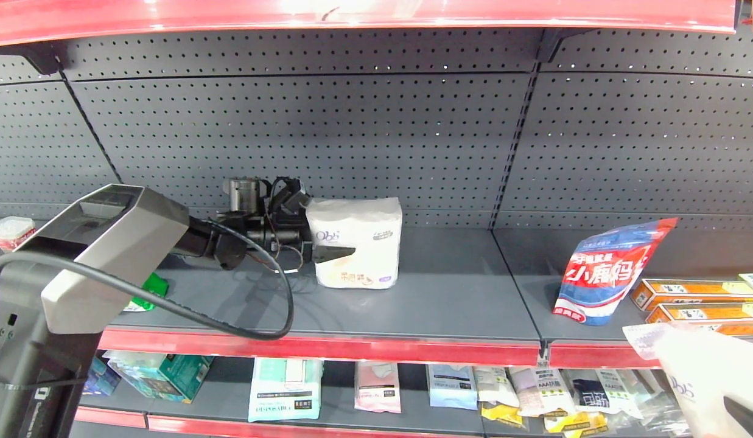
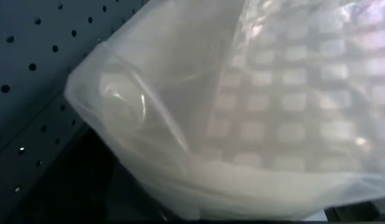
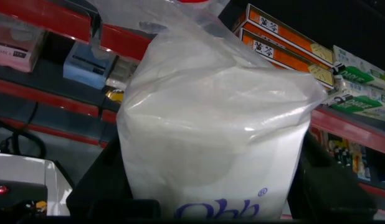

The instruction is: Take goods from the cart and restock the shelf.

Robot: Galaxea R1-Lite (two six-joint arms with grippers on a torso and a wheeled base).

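Observation:
A white tissue pack stands upright on the grey shelf, near the pegboard back. My left gripper reaches in from the left and is open around it, one black finger lying across its front face. The other finger is hidden behind the pack. Up close, the left wrist view looks onto this pack's clear wrapper. At the lower right, below the shelf's edge, my right gripper is shut on a second tissue pack. That second pack sits between the black fingers.
A blue-and-red snack bag and orange boxes stand on the right shelf section. A green packet and a small tub lie at the left. The red shelf lip runs along the front, with packets on the lower shelf.

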